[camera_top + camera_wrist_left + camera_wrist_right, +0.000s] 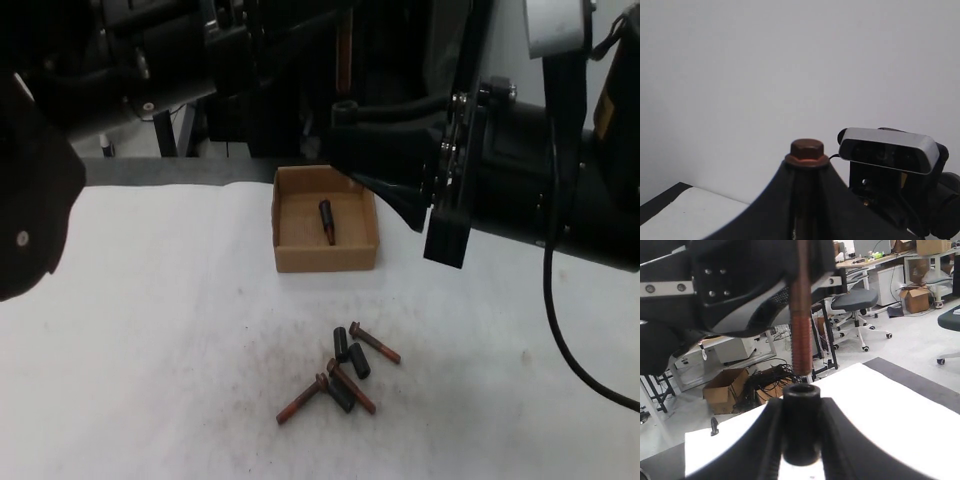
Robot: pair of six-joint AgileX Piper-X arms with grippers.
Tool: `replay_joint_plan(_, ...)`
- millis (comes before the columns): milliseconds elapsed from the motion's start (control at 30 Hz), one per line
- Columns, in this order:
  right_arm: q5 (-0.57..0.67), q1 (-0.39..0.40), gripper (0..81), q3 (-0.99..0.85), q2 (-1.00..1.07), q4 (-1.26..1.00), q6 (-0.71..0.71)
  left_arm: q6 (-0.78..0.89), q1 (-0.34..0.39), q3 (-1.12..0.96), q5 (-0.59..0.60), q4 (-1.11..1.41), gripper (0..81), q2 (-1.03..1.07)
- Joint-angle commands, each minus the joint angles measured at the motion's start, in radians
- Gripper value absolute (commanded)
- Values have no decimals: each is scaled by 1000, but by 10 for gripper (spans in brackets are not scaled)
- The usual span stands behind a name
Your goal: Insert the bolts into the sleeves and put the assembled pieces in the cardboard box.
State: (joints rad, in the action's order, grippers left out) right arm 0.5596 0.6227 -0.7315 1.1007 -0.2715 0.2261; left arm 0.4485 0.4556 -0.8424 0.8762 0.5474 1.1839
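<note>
left tool (806,175) clamped on a bolt (806,150), right tool (801,450) gripping a sleeve (801,410), bolt tip hanging just above the sleeve mouth, one dark piece (326,221) lying in the cardboard box (325,262)

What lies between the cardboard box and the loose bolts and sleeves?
Nothing: in the high view, bare white cover separates the cardboard box from the pile.

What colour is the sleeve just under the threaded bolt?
Black; the right wrist view shows the sleeve best.
</note>
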Motion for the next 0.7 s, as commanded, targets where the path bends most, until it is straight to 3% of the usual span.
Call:
replay_joint_plan(0,-1,-5,8,-12,-9,-2,-3,-1,1,-6,0,18,2,-5)
replay_joint_plan(667,31,-5,8,-12,-9,-56,14,-22,1,-4,0,-20,2,-5)
